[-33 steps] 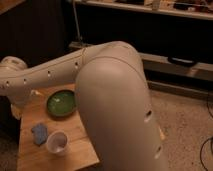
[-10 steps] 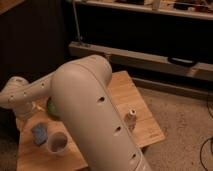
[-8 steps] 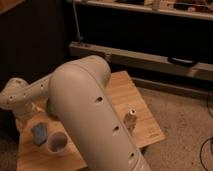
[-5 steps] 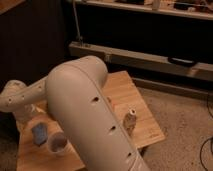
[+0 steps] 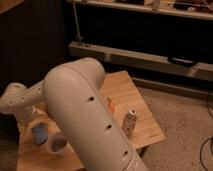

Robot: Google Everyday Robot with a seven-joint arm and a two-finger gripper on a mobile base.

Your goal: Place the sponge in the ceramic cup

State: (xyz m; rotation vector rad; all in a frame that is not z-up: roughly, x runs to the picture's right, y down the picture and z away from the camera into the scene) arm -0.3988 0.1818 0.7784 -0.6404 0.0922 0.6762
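Note:
The light-blue sponge point(image 5: 38, 133) lies on the wooden table point(image 5: 148, 131) near its front left corner. Just to its right stands the white ceramic cup point(image 5: 56, 143), upright, with a dark inside. My gripper point(image 5: 28, 115) hangs at the left end of the big white arm point(image 5: 85, 115), just behind and above the sponge. The arm's wrist point(image 5: 13, 98) sits over the table's left edge. Nothing shows inside the cup.
A pale slim bottle point(image 5: 130, 121) stands on the table's right side, with a small orange-red item point(image 5: 110, 105) behind it. The arm's thick link covers the table's middle. Dark shelving point(image 5: 150, 55) runs behind the table. Speckled floor point(image 5: 185, 120) lies to the right.
The arm has swung left and lower over the table, now hiding the green bowl. The gripper end has come down closer to the sponge. Sponge and cup have stayed put.

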